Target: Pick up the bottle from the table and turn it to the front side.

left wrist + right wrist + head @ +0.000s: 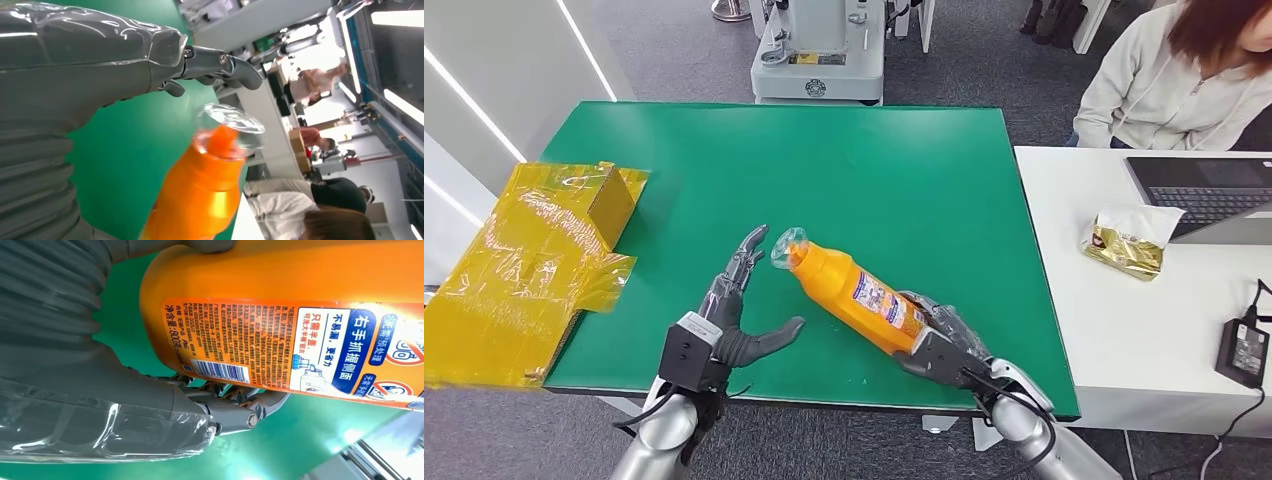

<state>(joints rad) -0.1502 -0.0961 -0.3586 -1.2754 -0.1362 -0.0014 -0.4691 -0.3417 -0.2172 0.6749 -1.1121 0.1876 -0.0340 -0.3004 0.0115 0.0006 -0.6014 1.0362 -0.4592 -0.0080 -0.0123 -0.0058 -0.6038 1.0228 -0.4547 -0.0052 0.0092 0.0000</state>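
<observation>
You have one bottle [856,295] near the bench's [944,180] front edge: right hand [944,340] fingers clamped on it, left hand [734,320] fingers apart.

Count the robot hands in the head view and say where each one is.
2. The left robot hand hovers open over the green table, beside the bottle's clear cap. The right robot hand grips the base of the orange bottle.

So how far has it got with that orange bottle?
The pick-up looks done: the right hand grips the orange bottle by its base, tilted above the green table. The barcode label faces the wrist camera, so the turn seems unfinished. The left hand waits open beside the cap.
</observation>
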